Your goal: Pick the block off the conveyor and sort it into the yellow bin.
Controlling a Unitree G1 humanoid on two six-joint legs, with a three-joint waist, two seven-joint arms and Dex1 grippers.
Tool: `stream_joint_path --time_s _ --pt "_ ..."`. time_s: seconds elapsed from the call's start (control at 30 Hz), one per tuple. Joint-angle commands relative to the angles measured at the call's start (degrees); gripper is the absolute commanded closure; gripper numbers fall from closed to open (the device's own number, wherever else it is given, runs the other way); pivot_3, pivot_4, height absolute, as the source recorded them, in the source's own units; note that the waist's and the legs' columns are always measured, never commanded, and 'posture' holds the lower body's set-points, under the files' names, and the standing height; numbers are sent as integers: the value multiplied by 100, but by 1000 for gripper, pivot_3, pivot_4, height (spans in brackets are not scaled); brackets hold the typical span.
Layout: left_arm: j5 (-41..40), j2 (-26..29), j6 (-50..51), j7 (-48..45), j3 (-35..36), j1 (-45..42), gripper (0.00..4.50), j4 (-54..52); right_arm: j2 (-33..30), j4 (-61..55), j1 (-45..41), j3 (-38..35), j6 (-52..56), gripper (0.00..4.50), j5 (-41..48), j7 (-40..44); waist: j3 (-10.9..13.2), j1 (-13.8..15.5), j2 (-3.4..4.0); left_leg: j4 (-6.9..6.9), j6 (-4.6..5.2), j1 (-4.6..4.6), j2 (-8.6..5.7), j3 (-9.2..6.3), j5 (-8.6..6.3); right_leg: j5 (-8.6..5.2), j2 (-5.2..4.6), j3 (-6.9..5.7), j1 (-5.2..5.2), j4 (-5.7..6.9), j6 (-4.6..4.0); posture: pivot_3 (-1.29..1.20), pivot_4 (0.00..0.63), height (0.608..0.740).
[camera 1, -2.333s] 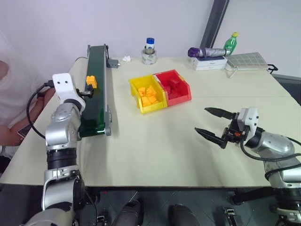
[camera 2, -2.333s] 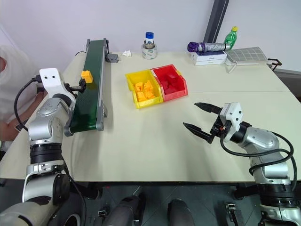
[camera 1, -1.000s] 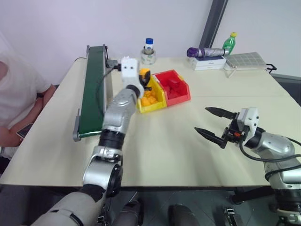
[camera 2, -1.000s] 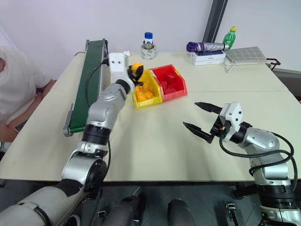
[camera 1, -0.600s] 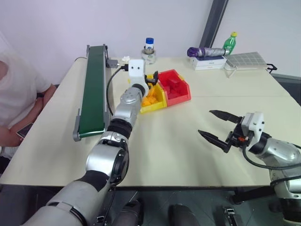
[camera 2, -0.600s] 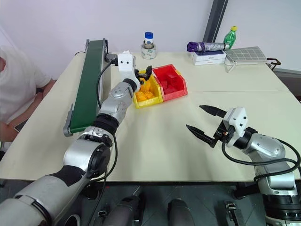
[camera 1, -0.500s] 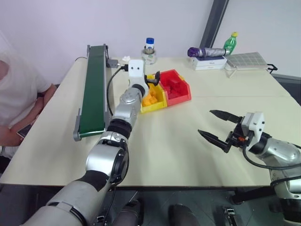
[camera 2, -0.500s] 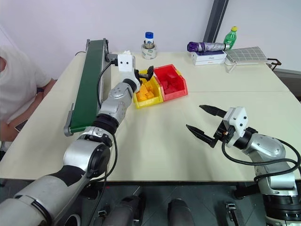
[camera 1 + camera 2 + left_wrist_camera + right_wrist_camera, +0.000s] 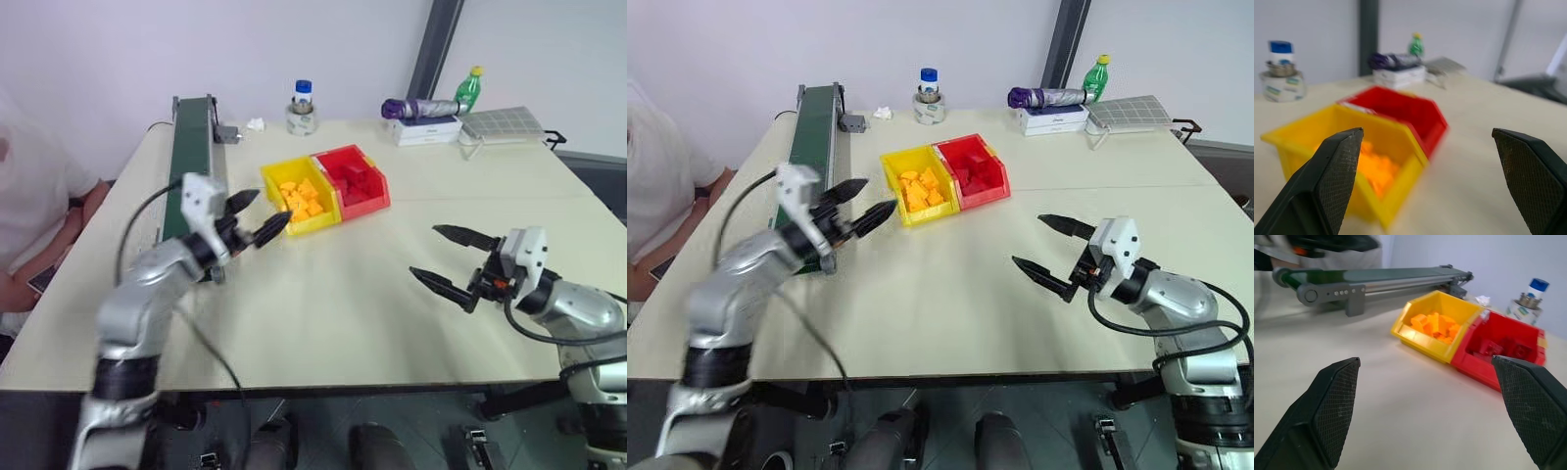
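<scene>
left gripper spread wide and empty beside the yellow bin, orange-yellow blocks heaped inside; which of them is the sorted block cannot be told. conveyor shows bare; right gripper gapes idle. sorting looks done.

The left hand and its arm smear with motion blur beside the conveyor, hiding part of its near end. A person is cut off at the frame's left edge. In the yellow bin, orange pieces blur into one mass.
</scene>
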Motion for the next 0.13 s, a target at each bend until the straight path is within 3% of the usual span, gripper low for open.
stream_joint_path --time_s 0.03,0.13 --pt "-199 474 64 -186 503 311 53 -369 -28 61 -167 -33 -109 0 16 114 0 15 0 0 0 0 0 0 0 1 -1 1 1 0 -2 0 150 740" --pt "-3 829 -280 -354 702 381 53 1 -17 130 -230 -22 -114 0 23 165 0 38 0 -3 -1 -2 1 0 -1 2 -3 2 2 0 -7 0 150 740"
